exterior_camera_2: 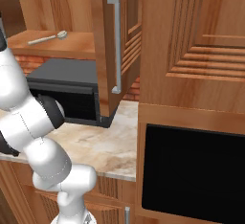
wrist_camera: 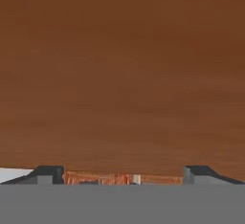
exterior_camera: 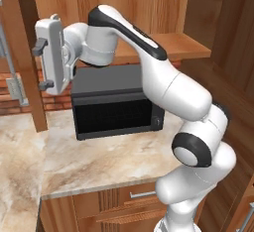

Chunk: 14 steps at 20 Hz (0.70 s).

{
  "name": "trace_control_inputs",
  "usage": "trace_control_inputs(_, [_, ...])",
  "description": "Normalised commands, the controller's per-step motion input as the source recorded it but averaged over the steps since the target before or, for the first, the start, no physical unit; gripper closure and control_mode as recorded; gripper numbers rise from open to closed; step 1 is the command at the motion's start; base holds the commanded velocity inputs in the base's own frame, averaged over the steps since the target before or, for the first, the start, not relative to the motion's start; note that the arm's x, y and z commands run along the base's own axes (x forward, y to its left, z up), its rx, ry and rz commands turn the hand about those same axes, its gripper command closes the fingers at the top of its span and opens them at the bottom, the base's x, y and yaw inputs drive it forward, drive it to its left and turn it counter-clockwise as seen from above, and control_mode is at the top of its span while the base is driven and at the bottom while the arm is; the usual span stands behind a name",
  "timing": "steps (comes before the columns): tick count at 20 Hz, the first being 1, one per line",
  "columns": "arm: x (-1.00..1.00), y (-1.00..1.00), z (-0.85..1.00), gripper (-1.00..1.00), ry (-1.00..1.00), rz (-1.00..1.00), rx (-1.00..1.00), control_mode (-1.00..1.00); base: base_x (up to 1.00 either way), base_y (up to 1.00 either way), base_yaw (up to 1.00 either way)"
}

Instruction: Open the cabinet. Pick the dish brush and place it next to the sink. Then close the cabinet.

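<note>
Arm: the white Franka arm with dark joints reaches up and to the left, its hand turned sideways in front of the open cabinet
Fingers: the gripper (exterior_camera: 41,63) faces left toward the open door; its two dark fingers (exterior_camera: 39,45) stand spread wide, one above the other, released and grasping nothing; in the hand view the two tips sit far apart at the bottom with plain brown wood close ahead
Cabinet: the wide brown wooden wall cabinet (exterior_camera_2: 62,43) stands open; its left door (exterior_camera: 22,67) is swung out at the left, just beyond the fingers; its right door (exterior_camera_2: 125,36), with stepped raised panels and a long vertical silver bar handle (exterior_camera_2: 116,46), hangs open too
Dish brush: the small pale beige dish brush with a rounded end (exterior_camera_2: 49,38) lies flat on the cabinet's shelf, toward the left, well apart from the fingers
Microwave: the black box-shaped microwave (exterior_camera: 111,99) sits under the cabinet on the marbled beige stone bench (exterior_camera: 99,161)
</note>
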Motion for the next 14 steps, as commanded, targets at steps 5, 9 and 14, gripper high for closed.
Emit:
trace_control_inputs(5, [-0.24, -0.04, 0.0, -1.0, -0.09, 0.0, -0.01, -1.0, 0.0, 0.0, 0.0])
trace_control_inputs(9, [-0.44, -0.53, 0.01, -1.0, -0.19, -0.07, 0.0, -1.0, 0.0, 0.0, 0.0])
trace_control_inputs(14, [-0.35, -0.77, 0.01, -1.0, -0.19, -0.19, 0.0, -1.0, 0.0, 0.0, 0.0])
